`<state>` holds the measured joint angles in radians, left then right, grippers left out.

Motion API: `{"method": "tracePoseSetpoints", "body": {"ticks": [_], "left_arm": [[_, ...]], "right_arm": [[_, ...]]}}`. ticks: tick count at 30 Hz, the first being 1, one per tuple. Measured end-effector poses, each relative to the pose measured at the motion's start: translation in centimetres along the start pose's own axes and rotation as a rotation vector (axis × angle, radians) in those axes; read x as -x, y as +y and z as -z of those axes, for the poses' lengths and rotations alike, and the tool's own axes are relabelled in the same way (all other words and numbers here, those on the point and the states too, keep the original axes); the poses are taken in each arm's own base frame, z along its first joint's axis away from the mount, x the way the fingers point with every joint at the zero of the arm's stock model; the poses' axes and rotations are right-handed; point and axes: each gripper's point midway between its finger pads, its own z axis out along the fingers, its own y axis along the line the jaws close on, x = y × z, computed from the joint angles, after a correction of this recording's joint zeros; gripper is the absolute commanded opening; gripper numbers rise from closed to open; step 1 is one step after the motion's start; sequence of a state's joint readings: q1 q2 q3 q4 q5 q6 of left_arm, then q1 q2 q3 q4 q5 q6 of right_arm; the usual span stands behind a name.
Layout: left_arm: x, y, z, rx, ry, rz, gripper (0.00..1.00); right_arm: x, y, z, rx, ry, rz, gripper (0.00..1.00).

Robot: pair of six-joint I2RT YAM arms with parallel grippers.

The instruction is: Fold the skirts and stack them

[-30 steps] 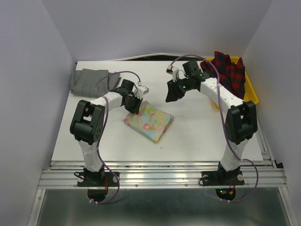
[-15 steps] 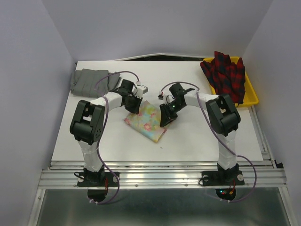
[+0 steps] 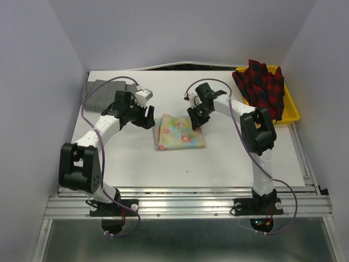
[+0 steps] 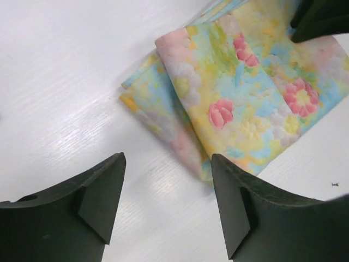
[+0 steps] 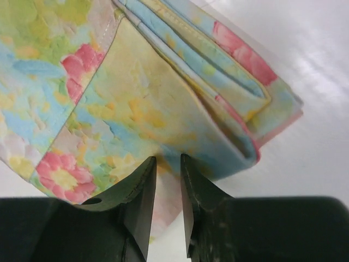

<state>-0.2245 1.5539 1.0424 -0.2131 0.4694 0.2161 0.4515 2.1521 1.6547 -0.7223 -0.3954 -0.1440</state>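
Note:
The floral skirt (image 3: 180,132) lies folded in the middle of the table. In the left wrist view the floral skirt (image 4: 240,98) shows its folded layers just past my left gripper (image 4: 167,158). That gripper (image 3: 147,120) is open over bare table at the skirt's left edge and holds nothing. My right gripper (image 3: 195,121) is at the skirt's far right corner. In the right wrist view it (image 5: 168,158) is slightly open at a fold of the floral skirt (image 5: 136,109). The grey skirt (image 3: 101,91) lies folded at the back left. The plaid skirt (image 3: 264,86) is heaped in the tray.
A yellow tray (image 3: 294,112) stands at the back right against the right wall and holds the plaid skirt. White walls close the table on the left, back and right. The left arm's cable loops over the grey skirt.
My left gripper opened, let go of the floral skirt and drew back left. The right gripper came down, closed on the skirt's edge and began to open again. The skirt turned square and shifted right.

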Motion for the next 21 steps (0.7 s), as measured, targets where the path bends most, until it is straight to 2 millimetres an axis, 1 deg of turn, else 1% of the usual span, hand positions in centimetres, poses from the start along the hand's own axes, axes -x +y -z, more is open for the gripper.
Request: {"method": "tracePoseSetpoints", "body": {"ticks": [1,2,3,5,7,9,10,13,17,19,20,21], "left_arm": [[0.7,0.0,0.8,0.003,-0.035,-0.002,0.89],[1.3,0.0,1.7,0.009,-0.068,-0.003,0.95],[1.7,0.1,2.6,0.017,-0.102,0.006,0.98],[2.1,0.2,3.8,0.035,-0.152,0.016,0.99],[2.2,0.5,5.0,0.063,-0.198,0.037,0.98],[2.0,0.9,6.0,0.098,-0.235,0.064,0.98],[1.9,1.3,6.4,0.117,-0.25,0.074,0.99],[1.9,2.2,7.1,0.161,-0.282,0.121,0.98],[1.9,3.2,7.5,0.189,-0.301,0.192,0.98],[1.7,3.7,7.6,0.203,-0.303,0.233,0.98],[1.7,3.9,7.7,0.209,-0.303,0.246,0.98],[1.4,4.4,7.7,0.23,-0.3,0.278,0.98]], "right_arm": [[0.4,-0.5,0.3,-0.028,-0.006,0.013,0.32],[0.9,-0.7,0.7,-0.047,-0.013,0.02,0.33],[1.3,-0.9,1.0,-0.057,-0.02,0.024,0.33],[3.4,-0.9,2.4,-0.084,-0.065,0.029,0.33],[5.5,-0.8,3.6,-0.107,-0.118,0.031,0.37],[7.4,-0.1,4.8,-0.14,-0.175,0.044,0.38],[8.2,0.6,5.3,-0.155,-0.198,0.055,0.39],[10.2,4.6,5.9,-0.165,-0.252,0.107,0.39],[12.8,11.4,5.5,-0.167,-0.325,0.188,0.39],[13.9,14.3,4.5,-0.173,-0.359,0.223,0.41],[14.2,15.2,4.1,-0.173,-0.37,0.233,0.42],[14.3,16.2,3.1,-0.18,-0.373,0.246,0.47]]}}
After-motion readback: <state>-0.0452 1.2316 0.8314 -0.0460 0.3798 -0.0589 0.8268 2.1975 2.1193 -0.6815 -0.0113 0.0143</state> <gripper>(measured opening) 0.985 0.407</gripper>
